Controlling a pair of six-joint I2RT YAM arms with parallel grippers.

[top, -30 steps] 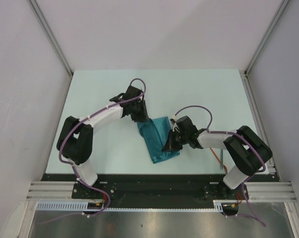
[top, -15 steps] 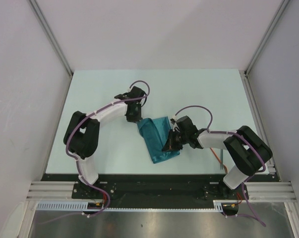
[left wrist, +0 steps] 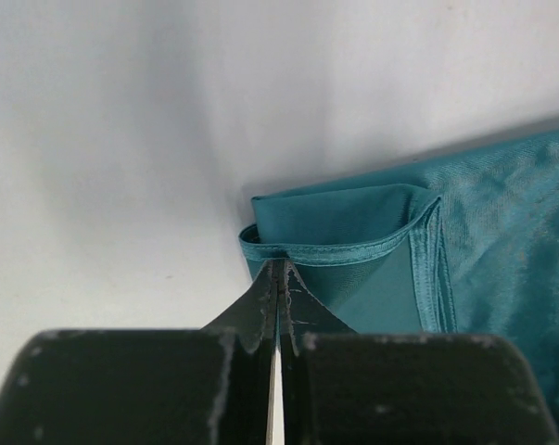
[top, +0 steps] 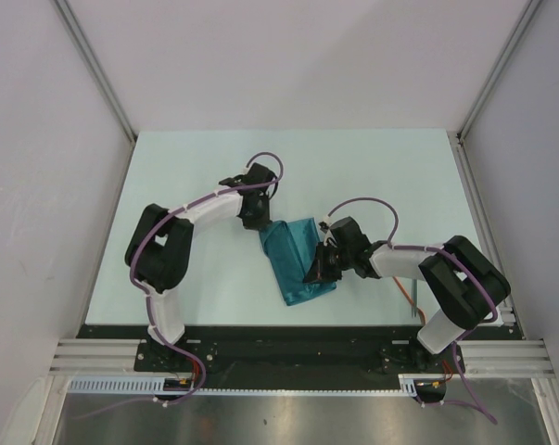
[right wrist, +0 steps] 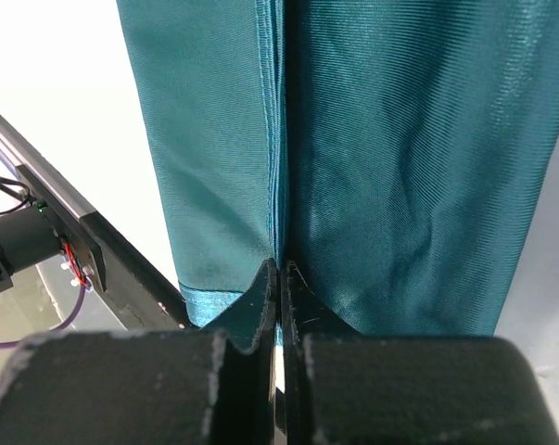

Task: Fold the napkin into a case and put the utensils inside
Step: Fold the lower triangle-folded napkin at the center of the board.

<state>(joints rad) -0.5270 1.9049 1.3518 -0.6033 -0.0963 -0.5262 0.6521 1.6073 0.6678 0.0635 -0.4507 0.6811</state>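
– Reading your left pincer (left wrist: 277, 264) first: jaws drawn together, tips touching the hem (left wrist: 335, 250) at the napkin's (left wrist: 501, 213) corner. Can't tell whether any cloth is nipped between them. Just ahead of the tips the top layer stands open as a small pocket mouth (left wrist: 353, 209).

– So what bites me there?

– If hem is caught, any lift or pull drags the corner and undoes the fold. If nothing is caught, closed tips sliding forward could ruck the hem and press that mouth flat. Judgement only.

– And the right?

– Your right pincer (right wrist: 279, 269) is also closed to a slit. Its tips are set down on the hemmed edge of the folded-over flap, where it lies on the layer below, at the end of the cloth nearest that pincer. Reads as pinning, not gripping. Risk: let go while the left pulls and the whole narrow case may skate on the smooth table (top: 186, 167). Drag sideways and the flap shifts on the layer below.

– Utensil?

– Well behind the right pincer, back under that arm, are what I take for the utensils (top: 414, 304): a thin orange one, largely in view, and a greyish one beside it. None shows in the pocket. To fetch either you must take the right off that edge, so the fold goes unguarded. Thin and flat on a hard top, so expect a slippy pick.
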